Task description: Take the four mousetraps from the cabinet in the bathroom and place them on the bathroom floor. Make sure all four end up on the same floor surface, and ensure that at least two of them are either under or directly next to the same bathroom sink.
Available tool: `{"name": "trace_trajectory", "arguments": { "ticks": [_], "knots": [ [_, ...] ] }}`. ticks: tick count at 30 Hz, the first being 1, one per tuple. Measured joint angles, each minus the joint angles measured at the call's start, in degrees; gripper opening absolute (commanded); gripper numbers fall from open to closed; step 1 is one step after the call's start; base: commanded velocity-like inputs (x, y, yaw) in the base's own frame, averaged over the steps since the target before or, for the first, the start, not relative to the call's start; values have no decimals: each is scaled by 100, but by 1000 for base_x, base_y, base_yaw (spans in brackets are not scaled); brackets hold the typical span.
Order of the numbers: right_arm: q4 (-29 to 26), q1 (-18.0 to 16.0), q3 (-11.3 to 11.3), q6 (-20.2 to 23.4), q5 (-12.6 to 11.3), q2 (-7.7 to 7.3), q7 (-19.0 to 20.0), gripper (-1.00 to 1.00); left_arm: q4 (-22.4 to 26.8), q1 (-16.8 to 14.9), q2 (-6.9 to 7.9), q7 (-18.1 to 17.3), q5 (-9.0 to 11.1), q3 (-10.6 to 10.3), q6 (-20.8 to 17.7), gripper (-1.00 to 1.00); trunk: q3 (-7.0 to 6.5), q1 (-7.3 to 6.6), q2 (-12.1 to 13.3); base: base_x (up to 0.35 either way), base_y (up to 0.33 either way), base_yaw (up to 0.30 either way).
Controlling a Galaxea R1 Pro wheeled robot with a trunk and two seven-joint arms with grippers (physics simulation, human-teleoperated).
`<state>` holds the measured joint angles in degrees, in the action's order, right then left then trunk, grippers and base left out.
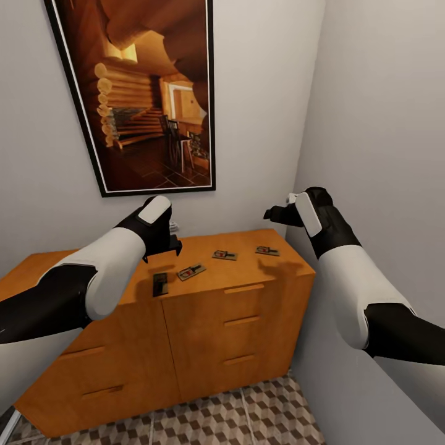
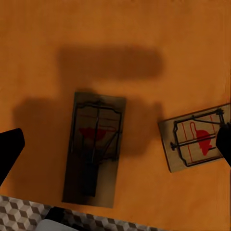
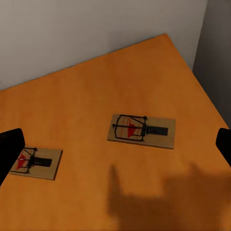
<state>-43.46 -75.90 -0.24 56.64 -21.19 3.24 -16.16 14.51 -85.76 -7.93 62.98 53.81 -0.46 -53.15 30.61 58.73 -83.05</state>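
Several mousetraps lie on top of the orange-brown cabinet (image 1: pixel 204 321). One dark mousetrap (image 1: pixel 161 283) sits near the front edge, with another (image 1: pixel 191 271) just beside it. My left gripper (image 1: pixel 165 247) hovers open above these two; in the left wrist view the shadowed mousetrap (image 2: pixel 95 147) lies between the fingers and the lighter one (image 2: pixel 197 139) to the side. Two more mousetraps (image 1: pixel 225 254) (image 1: pixel 267 250) lie towards the cabinet's right end. My right gripper (image 1: pixel 278 214) hangs open above them, and its wrist view shows both mousetraps (image 3: pixel 141 130) (image 3: pixel 37 162) below. The sink is out of view.
The cabinet stands in a corner, with a grey wall (image 1: pixel 383 154) close on the right. A large framed picture (image 1: pixel 142 93) hangs on the back wall. The cube-patterned bathroom floor (image 1: pixel 247 414) shows in front of the cabinet.
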Motion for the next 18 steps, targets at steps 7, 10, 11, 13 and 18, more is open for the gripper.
{"name": "trace_trajectory", "arguments": {
  "ticks": [7, 10, 11, 13, 18],
  "knots": [
    [0, 0, 0, 0, 5, 0, 2, 100, -12, 1, 2, 0, 19, 14, 7, 100, 18, 21, -38, 0, 0, 0],
    [0, 0, 1, 0, 5, 0, 3, 100, -11, 4, 2, 0, 17, 15, 8, 100, 72, 87, -159, 0, 0, 0],
    [0, 0, 3, 0, 6, 0, 3, 100, -11, 5, 2, 0, 16, 15, 9, 100, 89, 109, -199, 0, 0, 0],
    [0, 0, 2, 0, 4, 0, 3, 100, -11, 5, 2, 0, 18, 15, 12, 100, 125, 153, -279, 0, 0, 0],
    [4, 0, 1, 0, 2, 0, 7, 100, -6, 8, 4, 0, 19, 15, 15, 100, 144, 176, -321, 0, 0, 0]
  ]
}}
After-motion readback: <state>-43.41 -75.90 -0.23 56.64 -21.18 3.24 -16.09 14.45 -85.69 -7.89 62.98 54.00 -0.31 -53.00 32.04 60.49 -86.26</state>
